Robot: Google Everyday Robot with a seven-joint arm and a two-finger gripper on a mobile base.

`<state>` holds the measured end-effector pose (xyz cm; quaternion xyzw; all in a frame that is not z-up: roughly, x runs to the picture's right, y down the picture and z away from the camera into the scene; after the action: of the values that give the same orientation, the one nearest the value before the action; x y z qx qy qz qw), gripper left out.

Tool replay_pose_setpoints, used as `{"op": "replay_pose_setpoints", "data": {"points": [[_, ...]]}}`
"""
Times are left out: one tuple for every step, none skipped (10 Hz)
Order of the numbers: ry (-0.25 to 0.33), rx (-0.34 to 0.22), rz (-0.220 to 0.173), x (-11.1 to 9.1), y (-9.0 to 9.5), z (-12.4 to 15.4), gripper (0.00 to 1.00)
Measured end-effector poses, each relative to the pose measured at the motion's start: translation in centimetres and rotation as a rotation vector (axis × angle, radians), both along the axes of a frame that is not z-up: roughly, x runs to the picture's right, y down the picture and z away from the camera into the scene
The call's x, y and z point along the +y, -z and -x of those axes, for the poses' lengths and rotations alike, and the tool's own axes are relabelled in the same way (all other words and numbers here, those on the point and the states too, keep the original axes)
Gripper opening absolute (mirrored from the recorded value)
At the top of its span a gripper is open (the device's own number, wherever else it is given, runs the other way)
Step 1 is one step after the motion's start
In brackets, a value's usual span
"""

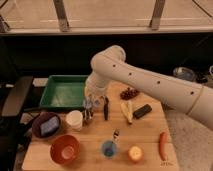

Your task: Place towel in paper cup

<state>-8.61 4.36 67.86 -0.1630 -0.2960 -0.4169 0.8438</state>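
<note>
The gripper hangs over the worktop, its fingers pointing down at the left-middle part. Just left of the fingers stands the paper cup. Farther left the towel lies in a bowl. Behind the fingers and to their left sits a tray. In front and to the left is a second bowl. Just right of the fingers lies a slim tool, then a banana and a small block, with grapes behind those. In front and to the right stand a cup holding a utensil, a round fruit and, farthest right, a carrot.
</note>
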Motion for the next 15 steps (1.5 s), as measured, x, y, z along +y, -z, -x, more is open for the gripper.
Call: {"op": "replay_pose_setpoints", "data": {"points": [[0.037, -0.065, -0.002, 0.5, 1.0, 2.8, 0.0], [0.069, -0.113, 0.001, 1.3, 1.7, 4.9, 0.0], [0.107, -0.164, 0.01, 2.3, 2.3, 7.1, 0.0], [0.143, -0.204, 0.022, 3.6, 2.5, 8.7, 0.0], [0.163, -0.228, 0.037, 4.9, 2.2, 10.0, 0.03], [0.167, -0.233, 0.051, 5.6, 1.6, 10.5, 0.11], [0.166, -0.228, 0.058, 5.9, 0.8, 10.5, 0.19], [0.159, -0.219, 0.068, 6.1, -0.5, 10.2, 0.29], [0.148, -0.204, 0.077, 5.9, -2.1, 9.6, 0.39], [0.139, -0.191, 0.085, 5.8, -3.4, 9.2, 0.49], [0.131, -0.176, 0.095, 5.9, -4.7, 8.8, 0.6], [0.122, -0.16, 0.107, 5.9, -5.7, 8.5, 0.68], [0.111, -0.145, 0.121, 6.1, -6.6, 8.0, 0.72], [0.102, -0.133, 0.132, 6.4, -7.2, 7.6, 0.72], [0.098, -0.125, 0.139, 6.6, -7.3, 7.3, 0.72]]}}
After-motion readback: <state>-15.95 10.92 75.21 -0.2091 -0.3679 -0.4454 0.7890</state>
